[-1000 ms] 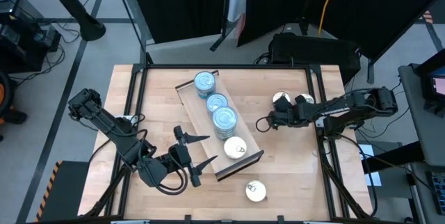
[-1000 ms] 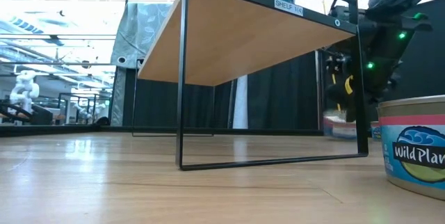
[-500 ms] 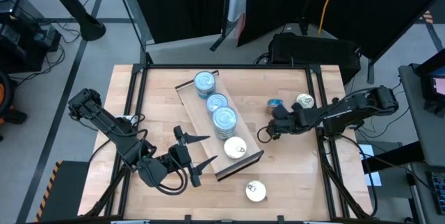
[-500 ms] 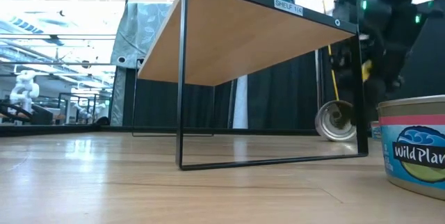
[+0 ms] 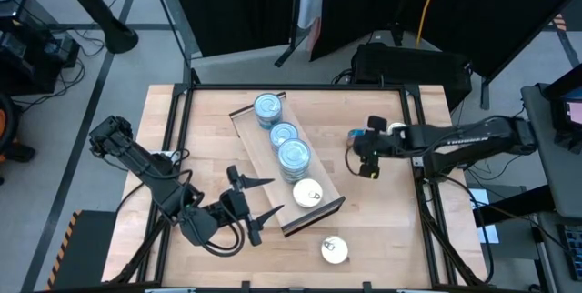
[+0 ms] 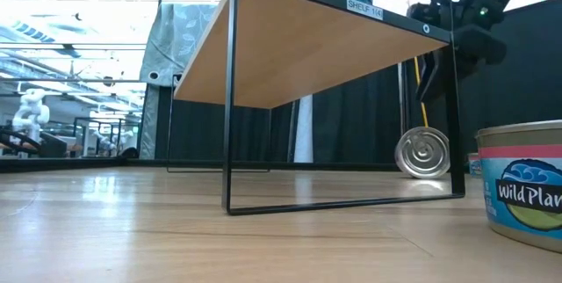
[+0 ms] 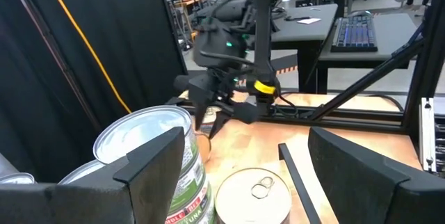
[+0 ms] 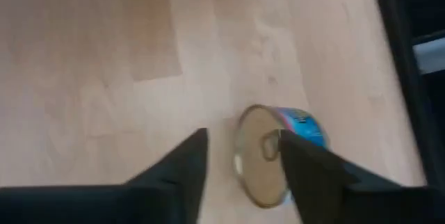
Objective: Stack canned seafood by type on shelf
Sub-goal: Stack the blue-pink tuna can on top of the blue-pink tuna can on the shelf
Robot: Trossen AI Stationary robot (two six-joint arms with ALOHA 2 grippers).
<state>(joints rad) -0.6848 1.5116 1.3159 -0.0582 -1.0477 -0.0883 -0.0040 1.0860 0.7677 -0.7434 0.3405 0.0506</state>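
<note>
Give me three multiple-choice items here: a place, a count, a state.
1. The pull-tab-topped tin on the shelf sits: A) at the end by the left gripper; B) between blue tins; C) at the far end.
2. Blue-topped tins showing on the shelf from above: A) two; B) three; C) five.
3. The tin seen past the shelf in the low view: A) lies flat; B) stands on its edge; C) hangs in a gripper.
Answers: 1 A, it ends the row there; 2 B, three blue tops line up; 3 B, its round face points at the camera.
</note>
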